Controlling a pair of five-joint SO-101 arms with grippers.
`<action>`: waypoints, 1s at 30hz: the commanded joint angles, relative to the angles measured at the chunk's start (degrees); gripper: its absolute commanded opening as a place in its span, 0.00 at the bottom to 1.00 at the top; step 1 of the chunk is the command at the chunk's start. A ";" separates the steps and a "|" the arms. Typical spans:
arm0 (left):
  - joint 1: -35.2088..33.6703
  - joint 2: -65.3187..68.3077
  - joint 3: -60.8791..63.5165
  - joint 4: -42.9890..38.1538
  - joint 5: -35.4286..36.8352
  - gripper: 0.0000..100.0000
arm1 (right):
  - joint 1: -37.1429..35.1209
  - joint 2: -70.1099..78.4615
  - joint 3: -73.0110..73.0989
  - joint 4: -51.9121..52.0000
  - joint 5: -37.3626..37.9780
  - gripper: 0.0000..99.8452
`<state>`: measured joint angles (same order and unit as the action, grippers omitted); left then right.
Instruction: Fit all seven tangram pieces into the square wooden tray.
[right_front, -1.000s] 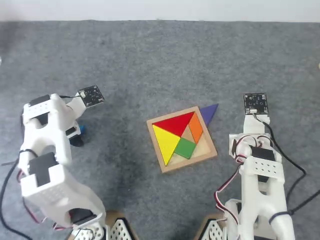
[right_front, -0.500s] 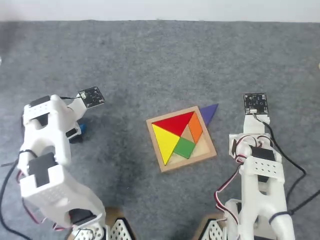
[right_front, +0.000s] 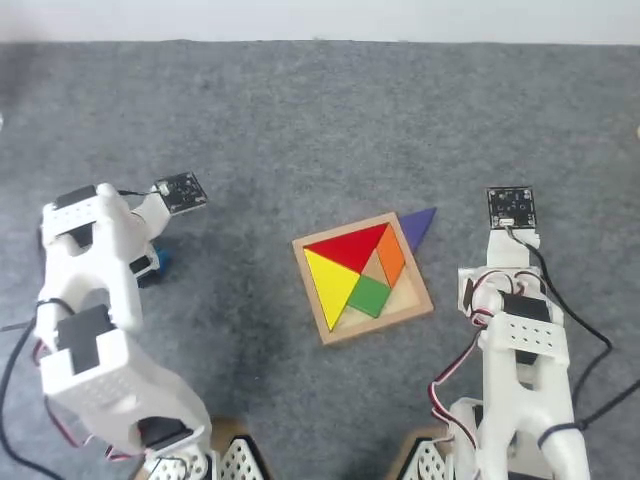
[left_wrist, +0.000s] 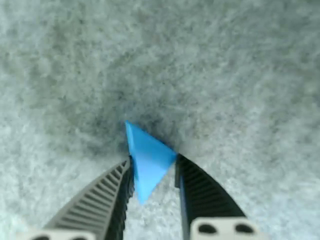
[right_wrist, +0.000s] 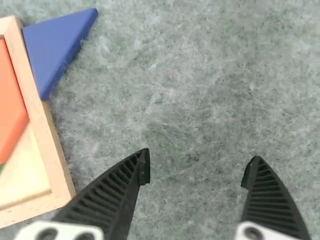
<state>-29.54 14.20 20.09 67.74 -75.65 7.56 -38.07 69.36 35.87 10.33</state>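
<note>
Surface: a grey, carpet-like mat (right_front: 300, 120) covers the whole work area, with two white robot arms at its near edge.
Tray: the square wooden tray (right_front: 382, 326) lies turned at an angle near the middle of the surface, between the two arms and closer to the right one.
Pieces in the tray: a red triangle (right_front: 350, 248) along the far side, a yellow triangle (right_front: 330, 285) on the side toward the left arm, a green square (right_front: 371, 295) near the centre, and an orange piece (right_front: 391, 257) beside the red one. Bare wood shows on the tray floor toward the right arm.
Piece outside the tray: a dark blue triangle (right_front: 418, 225) lies on the surface, touching the tray's far corner from outside.
Left arm: the left arm (right_front: 90, 280) stands well apart from the tray, at the left side of the surface.
Left end effector: the left end effector (left_wrist: 153, 161) is pinching a light blue triangle (left_wrist: 145, 147) between its two black ribbed fingers, one point of the triangle facing away from the arm. Whether the piece rests on the mat cannot be told.
Right arm: the right arm (right_front: 510, 330) stands just beside the tray.
Right end effector: the right end effector (right_wrist: 200, 160) has its fingers spread wide over bare mat, holding nothing, near the tray's rim and the dark blue triangle.
</note>
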 joint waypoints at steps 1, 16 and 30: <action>2.20 -6.86 -2.15 4.92 3.43 0.11 | -0.57 -1.54 -1.23 -1.10 -0.09 0.31; 5.98 -14.24 -2.51 4.40 19.52 0.17 | -0.40 -1.54 -1.23 -0.57 -0.09 0.31; 1.14 -8.62 1.45 -2.99 15.21 0.18 | -0.57 -2.07 0.09 -1.10 -0.09 0.31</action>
<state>-27.16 4.44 21.23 69.14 -59.56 7.56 -37.98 69.89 35.87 10.33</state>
